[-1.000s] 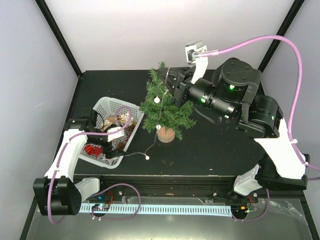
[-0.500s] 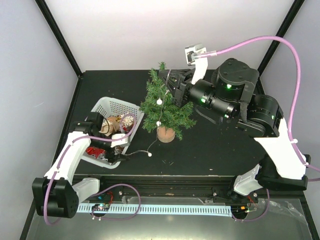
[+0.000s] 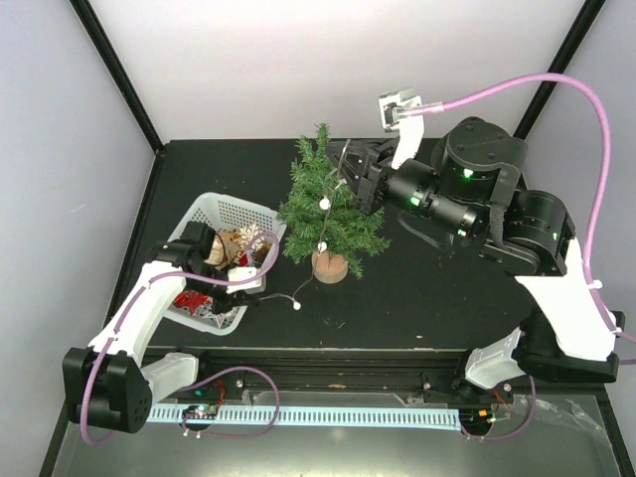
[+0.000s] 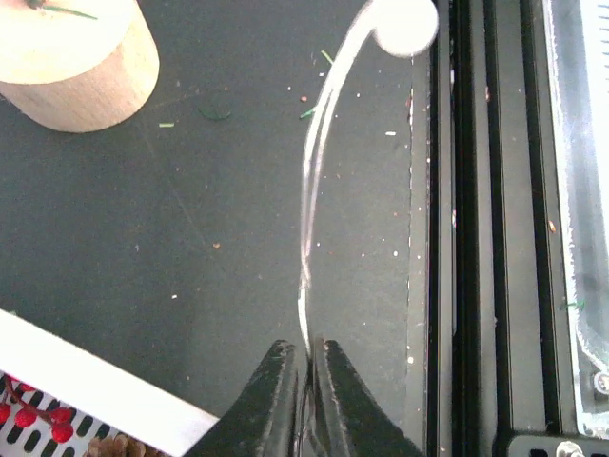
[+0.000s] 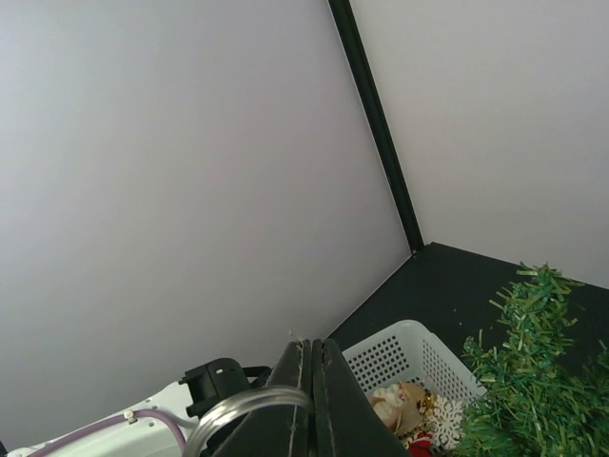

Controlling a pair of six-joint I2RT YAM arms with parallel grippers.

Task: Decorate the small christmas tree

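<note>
The left tool (image 4: 304,348) was clenched on a thin clear strand (image 4: 306,190). Its two dark fingers pressed the line from either side, low over the counter (image 4: 219,228) and just off the near right edge of a white basket (image 4: 90,398). From that grip the strand curved away across the dark surface to a white bead (image 4: 405,23) lying on the counter, close to the round wooden base (image 4: 71,71) of the tree (image 3: 331,221). The right tool (image 5: 310,347) was shut tight, its fingers touching along their length, and it was held high beside the tree's upper branches. A clear loop curved just beside those fingers, and the strand was pinched between them. The tree stood upright near the middle of the counter, just right of the basket, with white beads hanging in front of its branches. The basket held red berries (image 4: 24,414) and a jumble of other ornaments.
</note>
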